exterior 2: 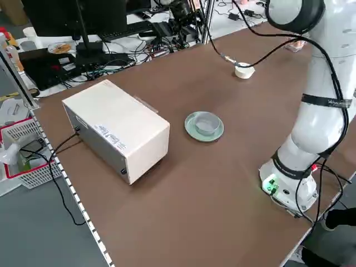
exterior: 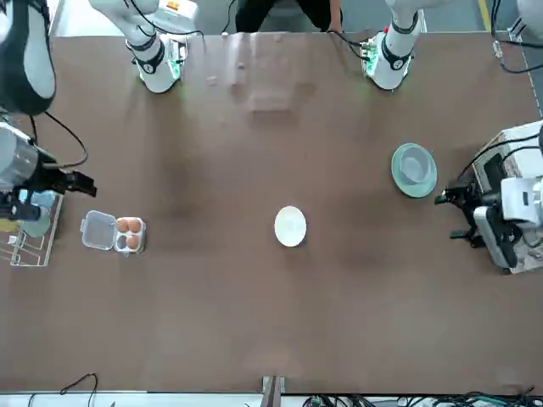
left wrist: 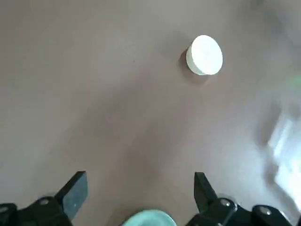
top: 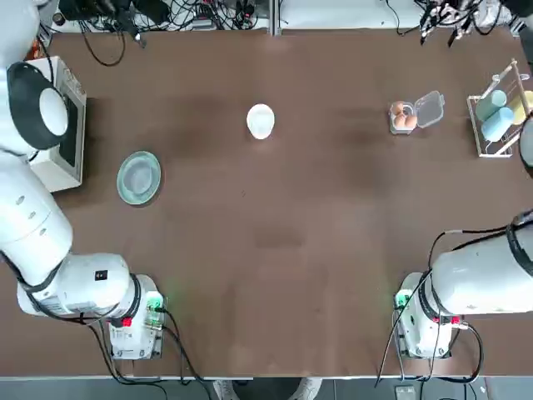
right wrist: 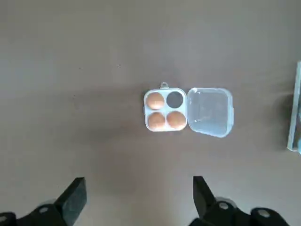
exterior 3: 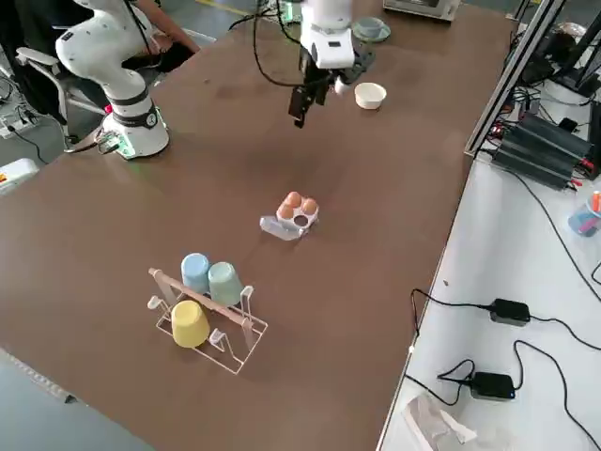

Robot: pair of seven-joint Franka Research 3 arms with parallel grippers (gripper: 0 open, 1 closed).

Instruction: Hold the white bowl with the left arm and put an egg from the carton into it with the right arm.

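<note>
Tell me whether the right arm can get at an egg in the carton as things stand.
Probably yes. The carton lies with its lid flipped open, three eggs exposed, and only bare table around it. The right end effector hangs above, fingers open.

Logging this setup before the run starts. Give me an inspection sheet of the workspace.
Surface: brown table, bare in the middle.
Job's things: white bowl upright and empty; carton lid open, three eggs, one cell empty.
Clutter: glass plate; cream box; cup rack with three cups.
Grippers: left gripper raised over the plate side, fingers open; right gripper raised above the carton, fingers open; both empty.
Cables: black cables along both arms and off the far edge.
Surroundings: desks with electronics; a seated person behind the bases.
</note>
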